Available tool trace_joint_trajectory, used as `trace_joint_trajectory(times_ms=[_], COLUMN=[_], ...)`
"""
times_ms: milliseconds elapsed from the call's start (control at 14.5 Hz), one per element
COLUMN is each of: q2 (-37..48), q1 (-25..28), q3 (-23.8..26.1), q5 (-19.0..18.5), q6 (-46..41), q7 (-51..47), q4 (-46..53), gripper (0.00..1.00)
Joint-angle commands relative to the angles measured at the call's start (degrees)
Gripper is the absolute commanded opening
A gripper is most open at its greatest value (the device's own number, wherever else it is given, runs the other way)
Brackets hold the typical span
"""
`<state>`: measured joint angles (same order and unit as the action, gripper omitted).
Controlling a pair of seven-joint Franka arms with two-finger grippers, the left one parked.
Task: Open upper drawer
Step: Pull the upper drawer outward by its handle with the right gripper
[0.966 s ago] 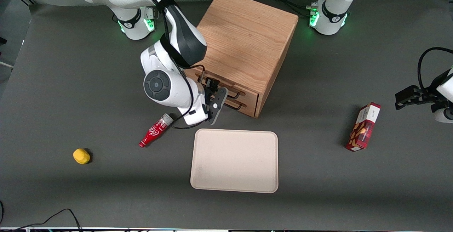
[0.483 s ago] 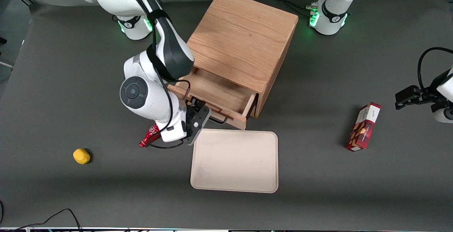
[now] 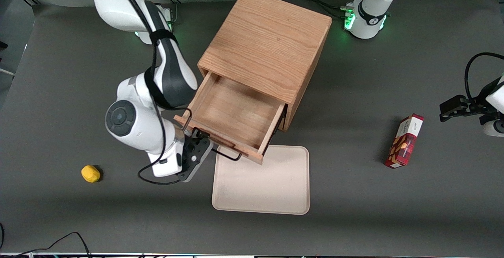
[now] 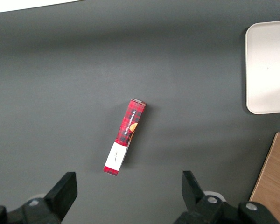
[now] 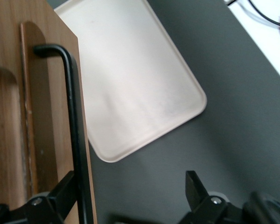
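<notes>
The upper drawer (image 3: pixel 236 112) of the oak cabinet (image 3: pixel 267 41) stands pulled far out, its empty wooden tray showing. Its front overhangs the tray's edge nearest the cabinet. The long black wire handle (image 3: pixel 226 156) runs along the drawer front (image 5: pixel 42 116). My right gripper (image 3: pixel 199 143) is at the handle's end toward the working arm. In the right wrist view the gripper (image 5: pixel 130 191) is open. The handle (image 5: pixel 74 130) runs just inside one finger (image 5: pixel 65 186), the other finger (image 5: pixel 196 186) stands far from it. The lower drawer is hidden under the upper one.
A beige tray (image 3: pixel 267 187) lies in front of the drawer, also in the wrist views (image 5: pixel 130 70) (image 4: pixel 270 65). A yellow object (image 3: pixel 90 173) lies toward the working arm's end. A red box (image 3: pixel 405 140) (image 4: pixel 126 137) lies toward the parked arm's end.
The upper drawer has gone from shut to far open, sliding toward the front camera. My gripper moved with the handle. The red bottle is now hidden under the arm.
</notes>
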<state>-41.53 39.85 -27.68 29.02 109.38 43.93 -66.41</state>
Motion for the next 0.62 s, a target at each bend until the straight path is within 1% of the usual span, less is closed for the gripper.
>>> trace_joint_trajectory(times_ms=[0, 276, 552], q2=[-2.68, -4.00, -4.00], q1=[-3.79, -7.32, -9.61], q3=[-0.01, 0.34, 0.43], q5=[-0.28, -0.19, -0.10], q6=[-0.13, 0.31, 2.16], q7=[2.29, 3.27, 4.67], q4=[5.06, 8.75, 9.02], gripper=[1.00, 1.00, 1.00])
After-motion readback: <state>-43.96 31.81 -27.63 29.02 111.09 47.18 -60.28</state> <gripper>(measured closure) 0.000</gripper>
